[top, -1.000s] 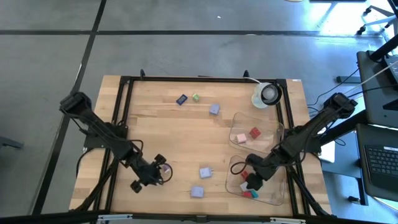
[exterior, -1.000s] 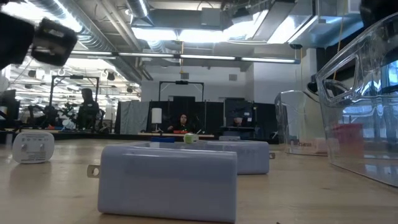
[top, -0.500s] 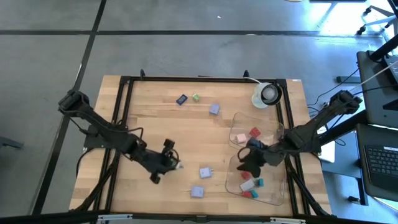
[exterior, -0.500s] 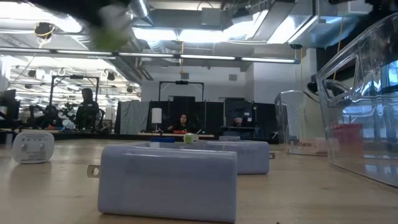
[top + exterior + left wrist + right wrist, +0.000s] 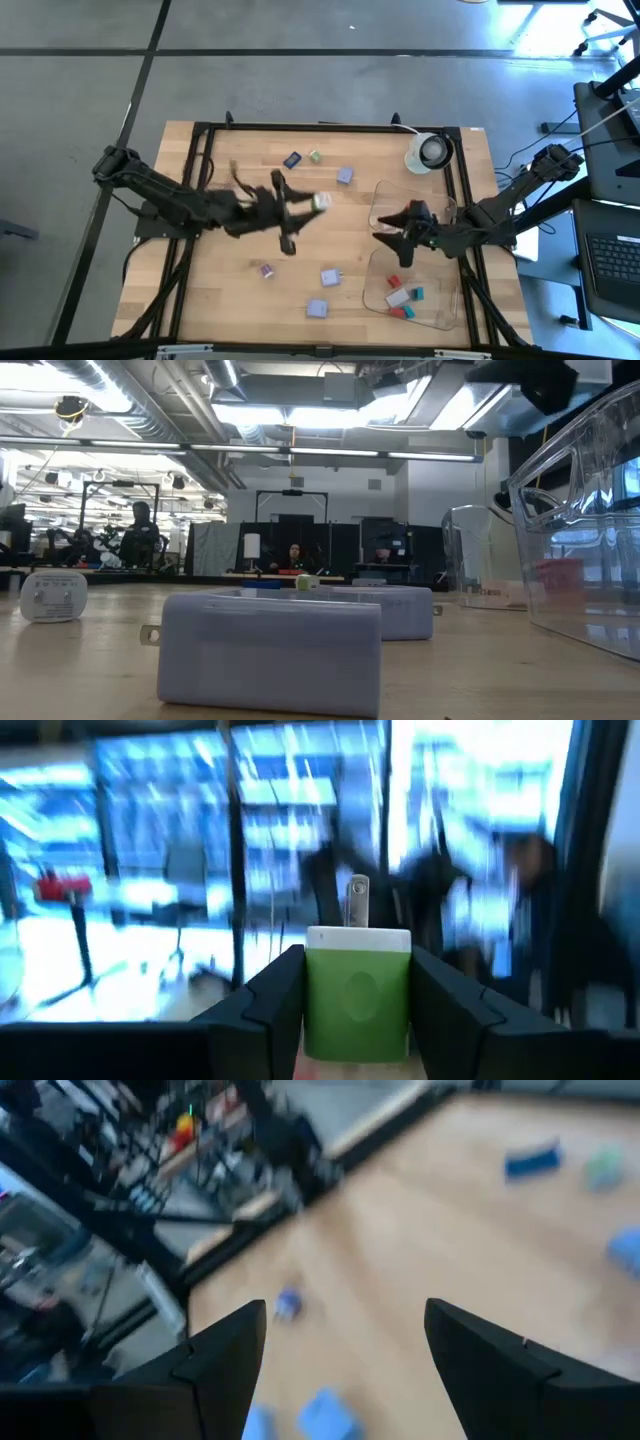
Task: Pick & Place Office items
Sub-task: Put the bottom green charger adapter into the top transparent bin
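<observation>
One green block [image 5: 357,992] — white-capped, metal-pronged — sits between the left fingers [image 5: 268,1000].

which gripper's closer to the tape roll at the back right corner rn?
Right. The right gripper hangs open over the clear trays, just in front of the tape roll. The left gripper, holding a green piece, is mid-table, farther away.

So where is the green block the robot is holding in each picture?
High view: the green block sits at the left gripper, above the middle of the table.
Low view: not in it.
Left wrist view: dead centre, the block clamped between the two dark fingers.
Right wrist view: not in it.
Shared landmark: the left gripper's fingers around the block.
</observation>
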`<state>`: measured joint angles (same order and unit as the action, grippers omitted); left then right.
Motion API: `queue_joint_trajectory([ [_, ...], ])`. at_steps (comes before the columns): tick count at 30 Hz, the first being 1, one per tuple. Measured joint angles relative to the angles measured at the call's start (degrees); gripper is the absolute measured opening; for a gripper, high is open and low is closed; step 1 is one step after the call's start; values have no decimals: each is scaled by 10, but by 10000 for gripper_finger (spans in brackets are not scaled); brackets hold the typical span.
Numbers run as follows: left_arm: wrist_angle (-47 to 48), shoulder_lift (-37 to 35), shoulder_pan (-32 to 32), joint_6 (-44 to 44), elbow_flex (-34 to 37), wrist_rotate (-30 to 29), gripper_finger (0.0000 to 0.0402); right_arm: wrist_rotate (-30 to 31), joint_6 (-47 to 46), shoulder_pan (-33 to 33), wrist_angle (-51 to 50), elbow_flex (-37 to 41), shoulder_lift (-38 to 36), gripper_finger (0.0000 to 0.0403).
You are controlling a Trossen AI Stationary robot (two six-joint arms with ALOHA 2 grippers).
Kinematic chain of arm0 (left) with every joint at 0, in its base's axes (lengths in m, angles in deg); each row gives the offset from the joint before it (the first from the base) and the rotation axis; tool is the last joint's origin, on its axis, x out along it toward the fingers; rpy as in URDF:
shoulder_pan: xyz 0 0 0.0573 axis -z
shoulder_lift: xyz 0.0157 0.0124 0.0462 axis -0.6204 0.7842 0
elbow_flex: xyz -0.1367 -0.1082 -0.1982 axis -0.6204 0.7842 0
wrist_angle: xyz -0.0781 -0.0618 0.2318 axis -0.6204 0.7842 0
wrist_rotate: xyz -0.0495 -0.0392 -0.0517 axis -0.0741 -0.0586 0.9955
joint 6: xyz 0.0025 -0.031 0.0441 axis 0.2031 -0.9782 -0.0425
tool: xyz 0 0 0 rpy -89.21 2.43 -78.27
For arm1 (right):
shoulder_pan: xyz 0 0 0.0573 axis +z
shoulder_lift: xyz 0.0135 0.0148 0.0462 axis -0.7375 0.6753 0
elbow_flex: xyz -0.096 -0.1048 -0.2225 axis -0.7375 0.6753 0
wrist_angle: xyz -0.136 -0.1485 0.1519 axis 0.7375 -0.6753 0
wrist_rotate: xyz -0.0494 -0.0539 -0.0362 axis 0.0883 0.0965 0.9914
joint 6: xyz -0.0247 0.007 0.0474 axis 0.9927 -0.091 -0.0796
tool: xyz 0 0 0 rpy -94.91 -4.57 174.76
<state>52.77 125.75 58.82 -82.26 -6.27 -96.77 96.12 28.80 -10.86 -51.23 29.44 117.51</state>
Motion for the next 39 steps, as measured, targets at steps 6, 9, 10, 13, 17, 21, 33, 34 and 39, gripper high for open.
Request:
queue_joint_trajectory([
  [6,-186,-1,-14,1,0,18,145,69,87,0,81,0,0,275],
  [9,-198,-1,-15,1,0,44,145,70,94,0,108,0,0,275],
  [10,-198,-1,-15,1,0,49,145,70,92,0,114,0,0,275],
  [13,-198,0,-15,1,0,56,145,70,92,0,137,0,0,275],
  [17,-198,0,-15,1,0,81,145,55,98,-12,169,0,0,275],
  [21,-198,0,-16,32,0,81,145,12,127,-33,182,0,0,275],
  [33,-189,5,-47,24,0,76,145,-80,224,-103,242,0,1,275],
  [34,-189,7,-52,17,0,76,145,-87,239,-108,257,0,1,275],
  [39,-189,29,-85,-37,0,84,145,-140,305,-134,336,0,6,275],
])
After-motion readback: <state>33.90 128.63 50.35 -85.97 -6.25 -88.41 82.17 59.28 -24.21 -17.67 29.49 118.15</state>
